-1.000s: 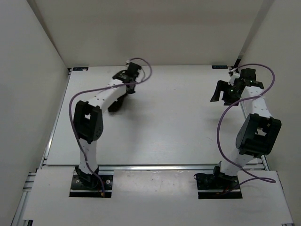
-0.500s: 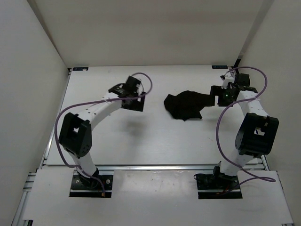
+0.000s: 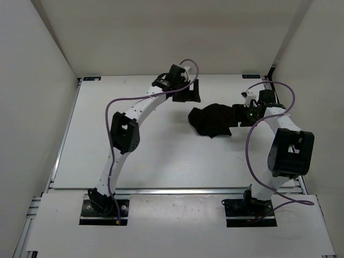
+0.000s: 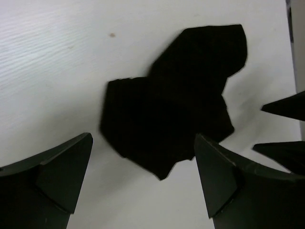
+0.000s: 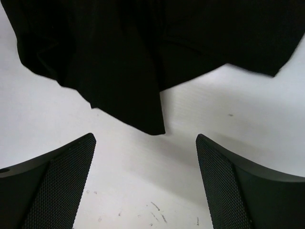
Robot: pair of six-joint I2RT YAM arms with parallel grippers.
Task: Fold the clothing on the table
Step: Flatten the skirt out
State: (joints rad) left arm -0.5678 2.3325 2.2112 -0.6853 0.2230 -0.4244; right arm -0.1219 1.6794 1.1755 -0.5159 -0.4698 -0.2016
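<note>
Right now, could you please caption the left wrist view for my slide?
Open left gripper facing the crumpled black clothing lying on the white table.

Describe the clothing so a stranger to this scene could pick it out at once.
On the white table, look at the far half, right of centre, between the left gripper and right gripper. The clothing is the crumpled black heap there: soft matte fabric with a ragged outline, unlike the hard, angular fingers flanking it.

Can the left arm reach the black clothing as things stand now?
Probably yes: the left gripper hangs open right by the clothing, nothing between them; the right gripper is at its other edge.
</note>
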